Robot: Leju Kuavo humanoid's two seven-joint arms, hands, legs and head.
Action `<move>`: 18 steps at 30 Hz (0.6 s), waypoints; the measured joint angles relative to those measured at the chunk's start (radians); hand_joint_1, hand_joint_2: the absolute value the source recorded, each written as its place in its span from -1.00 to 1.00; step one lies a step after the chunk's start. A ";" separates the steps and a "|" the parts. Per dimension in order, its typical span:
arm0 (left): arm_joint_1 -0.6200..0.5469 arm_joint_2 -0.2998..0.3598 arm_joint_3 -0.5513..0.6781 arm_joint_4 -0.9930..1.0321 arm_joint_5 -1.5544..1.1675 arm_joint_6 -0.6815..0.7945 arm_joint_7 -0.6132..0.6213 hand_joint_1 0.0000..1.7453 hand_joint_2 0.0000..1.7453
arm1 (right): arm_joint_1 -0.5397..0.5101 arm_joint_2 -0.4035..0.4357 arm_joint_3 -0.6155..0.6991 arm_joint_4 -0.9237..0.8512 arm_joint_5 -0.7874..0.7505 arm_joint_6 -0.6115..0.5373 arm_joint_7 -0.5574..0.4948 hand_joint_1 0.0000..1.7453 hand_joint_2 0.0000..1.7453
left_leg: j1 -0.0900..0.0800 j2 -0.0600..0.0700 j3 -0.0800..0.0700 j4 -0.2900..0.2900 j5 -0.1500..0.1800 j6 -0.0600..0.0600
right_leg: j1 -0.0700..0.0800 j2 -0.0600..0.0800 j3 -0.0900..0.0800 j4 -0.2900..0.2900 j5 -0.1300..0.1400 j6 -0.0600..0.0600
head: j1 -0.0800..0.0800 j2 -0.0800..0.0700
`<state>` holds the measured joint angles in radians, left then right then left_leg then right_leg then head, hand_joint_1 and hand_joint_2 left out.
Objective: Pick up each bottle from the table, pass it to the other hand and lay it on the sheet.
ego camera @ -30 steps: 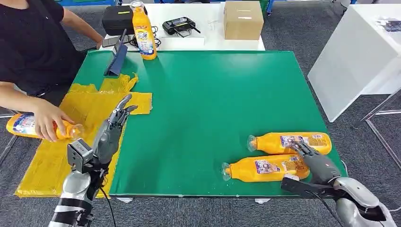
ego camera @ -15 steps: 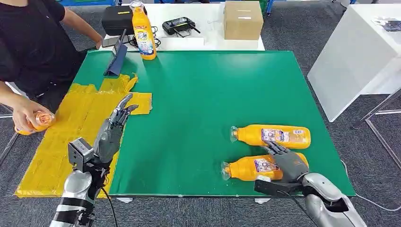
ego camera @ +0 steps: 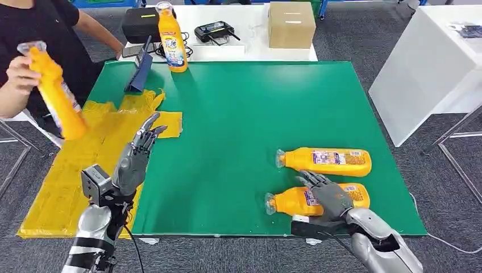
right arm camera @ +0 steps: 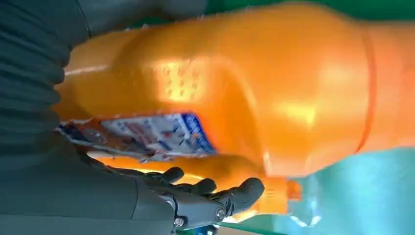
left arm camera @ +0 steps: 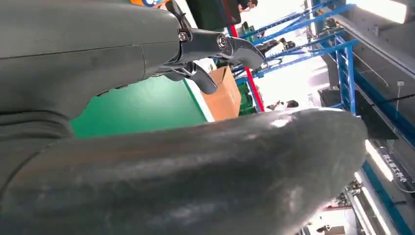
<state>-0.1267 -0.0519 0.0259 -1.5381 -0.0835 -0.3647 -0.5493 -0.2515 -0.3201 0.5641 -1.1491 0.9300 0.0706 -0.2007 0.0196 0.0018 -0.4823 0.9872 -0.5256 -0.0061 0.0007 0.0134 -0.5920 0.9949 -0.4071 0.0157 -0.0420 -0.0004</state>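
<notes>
Orange bottles lie near the right edge of the green surface (ego camera: 239, 114). The right hand (ego camera: 327, 195) rests on the near bottle (ego camera: 287, 203), fingers spread over it, not closed. The far bottle (ego camera: 325, 161) lies just beyond. The right wrist view shows that label close, too blurred to read. The left hand (ego camera: 135, 159) is raised, fingers apart, empty, over the yellow sheet (ego camera: 57, 187).

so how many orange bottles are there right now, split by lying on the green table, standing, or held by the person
lying on the green table: 2, the far bottle and the near bottle under the right hand
standing upright: 1, the upright bottle at the table's far edge
held by the person: 1, the lifted bottle
total: 4
</notes>
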 measured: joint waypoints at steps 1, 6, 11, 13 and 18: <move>-0.005 0.000 0.000 0.003 0.000 -0.001 0.001 -1.00 -1.00 | -0.005 0.002 0.011 0.018 0.004 -0.001 0.000 1.00 1.00 | 0.000 0.001 0.002 0.000 -0.002 0.000 | 0.001 0.002 0.001 0.000 0.000 0.000 | -0.001 0.000; -0.035 -0.007 -0.003 0.026 0.011 0.002 0.008 -1.00 -1.00 | -0.028 0.017 0.055 0.114 0.008 -0.032 0.020 1.00 1.00 | 0.004 0.011 0.023 -0.001 -0.010 -0.002 | 0.005 0.011 0.018 -0.002 -0.003 -0.001 | 0.000 0.000; -0.057 -0.010 -0.008 0.043 0.017 0.002 0.009 -1.00 -1.00 | -0.034 0.015 0.057 0.146 -0.007 -0.039 0.035 1.00 1.00 | 0.004 0.010 0.045 -0.002 -0.019 0.003 | 0.008 0.011 0.030 -0.003 -0.015 0.005 | 0.000 0.000; -0.067 -0.010 -0.008 0.047 0.018 0.002 0.010 -1.00 -1.00 | -0.035 0.010 0.054 0.148 -0.021 -0.033 0.040 1.00 1.00 | 0.004 0.007 0.048 -0.002 -0.018 0.004 | 0.007 0.008 0.035 -0.003 -0.015 0.005 | 0.000 0.000; -0.087 -0.014 -0.010 0.049 0.037 -0.001 0.018 -1.00 -1.00 | -0.032 0.020 0.013 0.147 -0.095 -0.037 0.051 1.00 1.00 | 0.003 0.006 0.042 -0.001 -0.013 0.005 | 0.006 0.006 0.043 -0.004 -0.010 0.004 | 0.000 0.000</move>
<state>-0.2135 -0.0656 0.0164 -1.4893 -0.0465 -0.3658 -0.5310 -0.2833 -0.2998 0.5771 -1.0018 0.8345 0.0335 -0.1499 0.0229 0.0081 -0.4406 0.9861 -0.5391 -0.0012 0.0062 0.0199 -0.5492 0.9913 -0.4175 0.0200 -0.0423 -0.0004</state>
